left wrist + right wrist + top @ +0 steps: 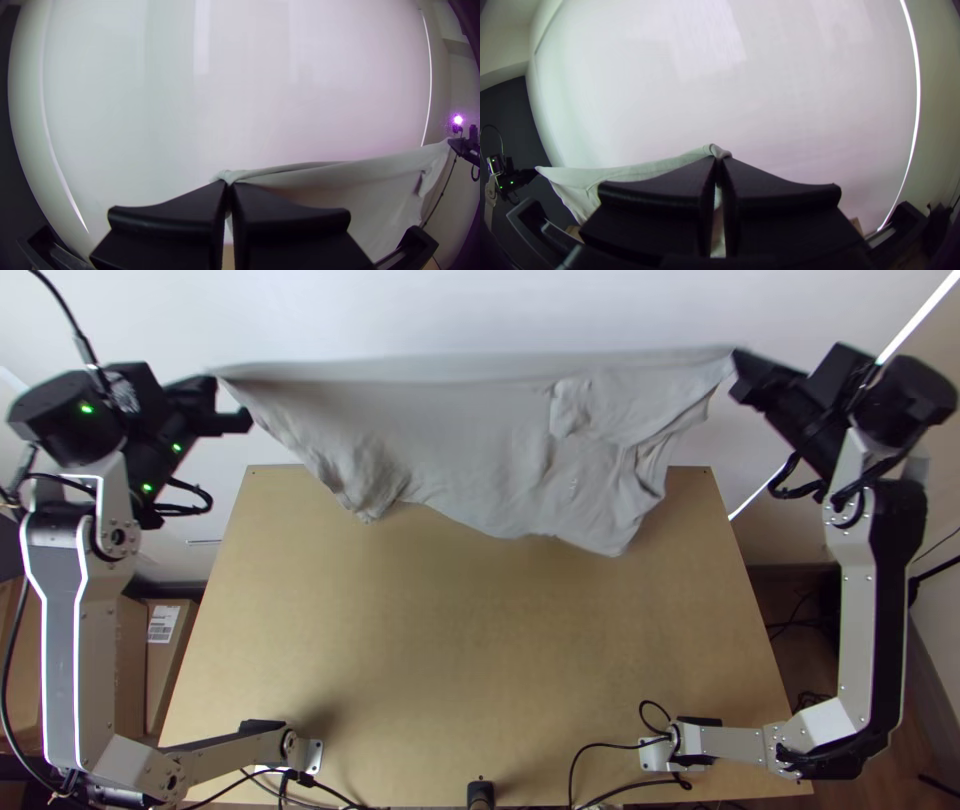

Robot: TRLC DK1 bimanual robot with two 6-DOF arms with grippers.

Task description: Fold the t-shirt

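Me: Wide, flat-fingered black left gripper (229, 185) and matching right gripper (721, 160): both clamped on upper-edge ends of the pale grey cloth t-shirt (450, 420), hanging over the far edge of the light wooden table (470, 630).

Ops: Handling?

Me: Likely light, floppy, crease-prone. I'd hold corners, not mid-edge.

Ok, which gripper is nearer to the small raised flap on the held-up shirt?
Right. The right gripper holds the shirt at the end of its stretched edge closer to the flap; the left gripper holds the other end, across more than half the shirt's width.
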